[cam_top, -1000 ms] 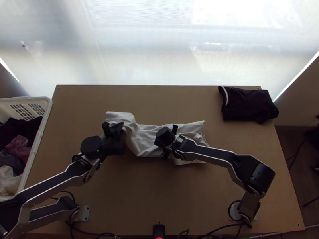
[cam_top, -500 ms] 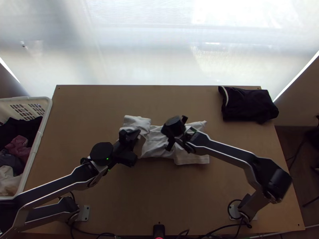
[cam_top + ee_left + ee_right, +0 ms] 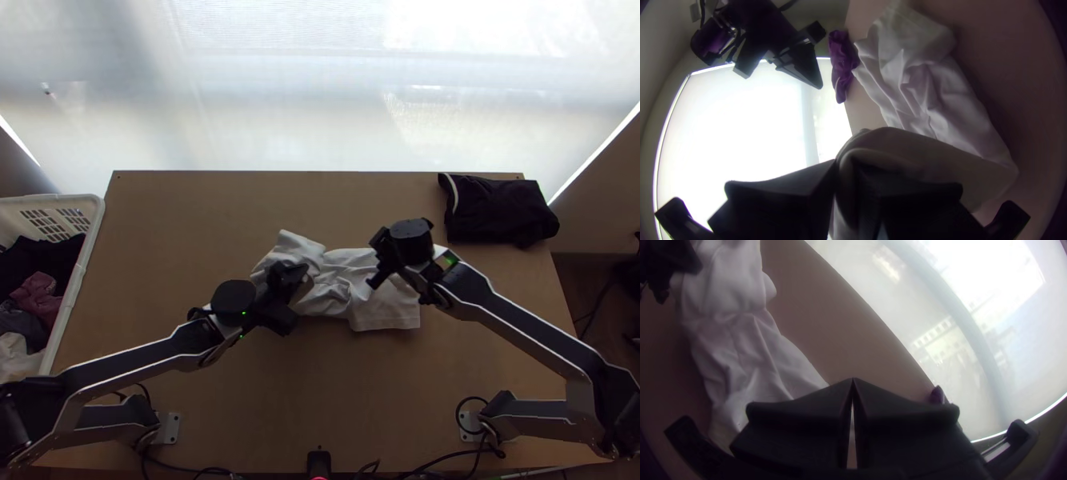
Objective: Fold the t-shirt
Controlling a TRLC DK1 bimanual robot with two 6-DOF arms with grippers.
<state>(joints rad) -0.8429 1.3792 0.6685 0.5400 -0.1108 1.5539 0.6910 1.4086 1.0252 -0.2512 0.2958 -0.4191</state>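
The white t-shirt (image 3: 390, 306) lies bunched and creased across the middle of the table, its right part flatter. My left gripper (image 3: 301, 277) is at its left part; in the left wrist view the left gripper (image 3: 841, 168) is shut on a raised fold of the white t-shirt (image 3: 924, 89). My right gripper (image 3: 382, 258) is above the shirt's right part; in the right wrist view the right gripper (image 3: 853, 381) is shut with its tips together, no cloth between them, and the white t-shirt (image 3: 742, 346) extends beyond it.
A folded dark garment (image 3: 500, 212) with a white edge lies at the table's back right corner. The white basket (image 3: 76, 298) of clothes stands against the left side. A small black device (image 3: 319, 462) sits at the near edge.
My left gripper has moved to the right, bringing the shirt's left end toward the rest of it. The right gripper has moved to the right and somewhat toward the back, uncovering the shirt's middle.
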